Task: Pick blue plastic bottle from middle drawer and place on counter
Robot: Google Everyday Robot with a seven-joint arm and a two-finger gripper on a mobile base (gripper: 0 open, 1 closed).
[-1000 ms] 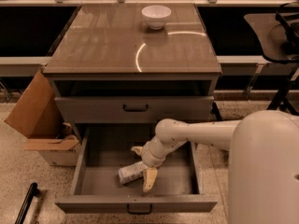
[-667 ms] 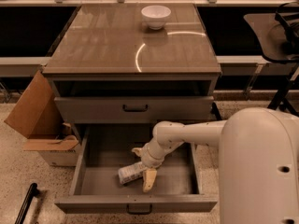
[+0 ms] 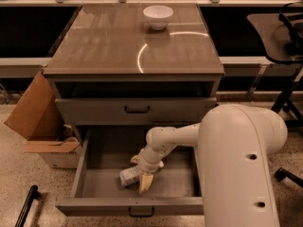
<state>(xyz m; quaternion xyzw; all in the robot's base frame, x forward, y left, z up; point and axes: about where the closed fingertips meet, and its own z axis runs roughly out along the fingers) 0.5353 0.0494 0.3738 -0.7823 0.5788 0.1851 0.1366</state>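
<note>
The blue plastic bottle (image 3: 126,177) lies on its side on the floor of the open middle drawer (image 3: 94,183), near the drawer's middle. My gripper (image 3: 140,172) reaches down into the drawer over the bottle's middle. It is open, with one yellowish finger (image 3: 145,183) in front of the bottle and the other behind it. The bottle rests on the drawer floor. The counter (image 3: 104,46) is the glossy grey-brown cabinet top above.
A white bowl (image 3: 158,16) stands at the back of the counter. The upper drawer (image 3: 137,110) is closed. An open cardboard box (image 3: 40,122) stands left of the cabinet. A dark chair (image 3: 284,41) is at the right. My arm's white body fills the lower right.
My arm's white body has swung left and fills more of the lower right. The gripper has shifted slightly left and stays at the bottle, which has not moved.
</note>
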